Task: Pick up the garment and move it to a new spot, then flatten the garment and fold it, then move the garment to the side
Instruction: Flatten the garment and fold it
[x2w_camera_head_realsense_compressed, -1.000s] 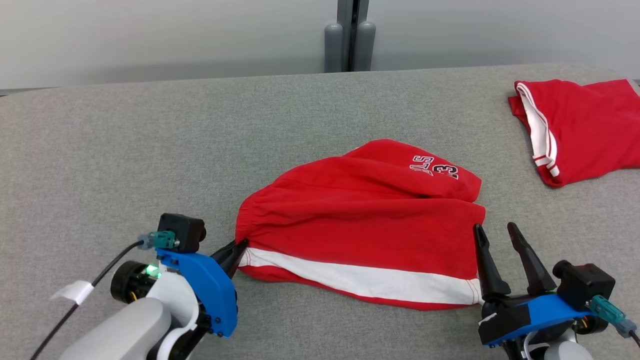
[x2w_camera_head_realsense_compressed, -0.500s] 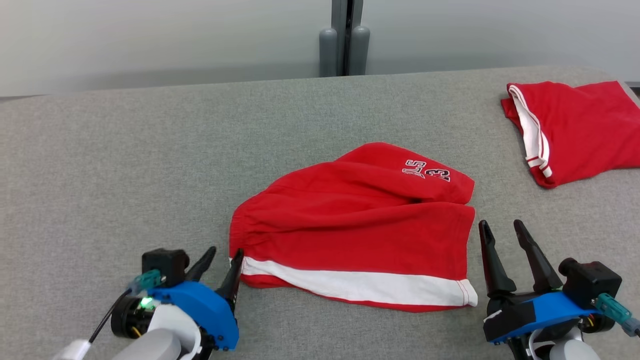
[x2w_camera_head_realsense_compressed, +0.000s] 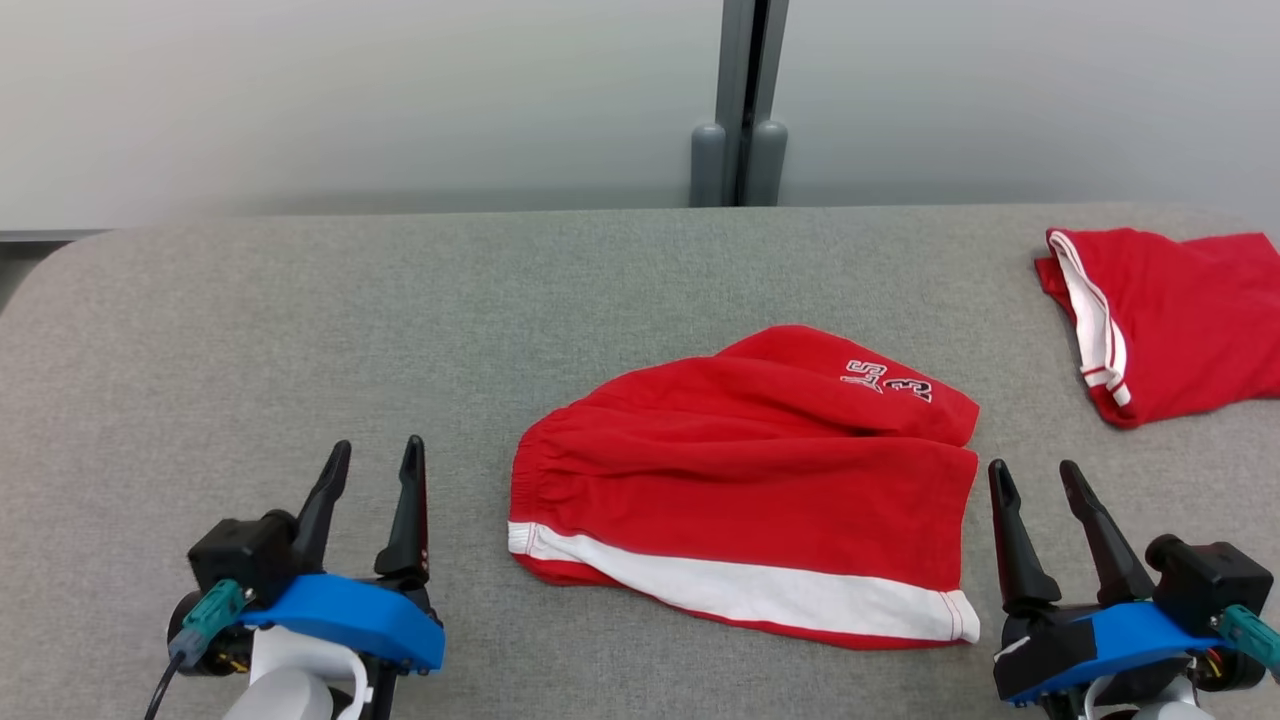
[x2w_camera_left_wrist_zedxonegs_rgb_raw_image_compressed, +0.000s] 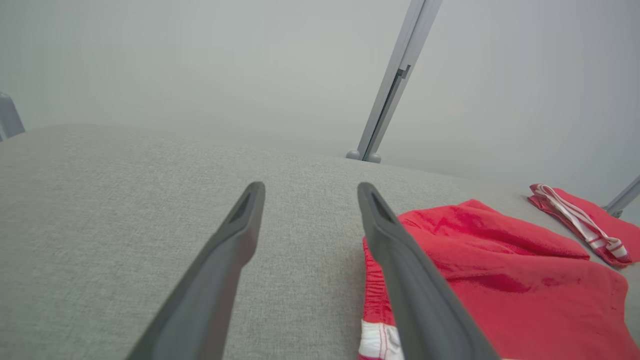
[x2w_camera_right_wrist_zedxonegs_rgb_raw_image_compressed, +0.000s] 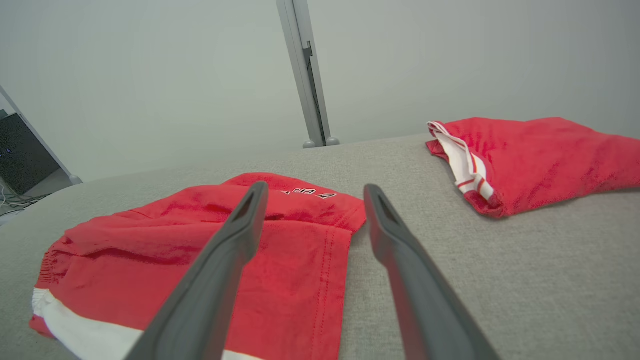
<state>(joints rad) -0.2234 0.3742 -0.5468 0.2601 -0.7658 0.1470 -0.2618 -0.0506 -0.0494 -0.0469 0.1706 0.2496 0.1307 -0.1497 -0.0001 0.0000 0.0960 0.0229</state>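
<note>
The left hand sits at the near left of the grey desk. Its two dark fingers are spread wide with nothing between them, pointing away from the robot. It is clear of the cloth, with a strip of bare desk between it and the shorts. The right hand is at the near right, its fingers also spread and empty. It is just beside the shorts' right edge and not touching it.

The shorts lie between the two hands, about the middle of the desk and towards its near side. They are red and folded, with the gathered waistband at the left and the stitched hem at the right. A white stripe runs along the near edge. The far layer bulges up slightly and carries small white lettering near its right end. In the left wrist view the waistband lies partly behind the right finger.

Further back, at the far right, a second garment lies well apart from the shorts. It is red with white trim, and the frame edge cuts it off. Beyond the desk's far edge a grey post rises against a pale wall.
</note>
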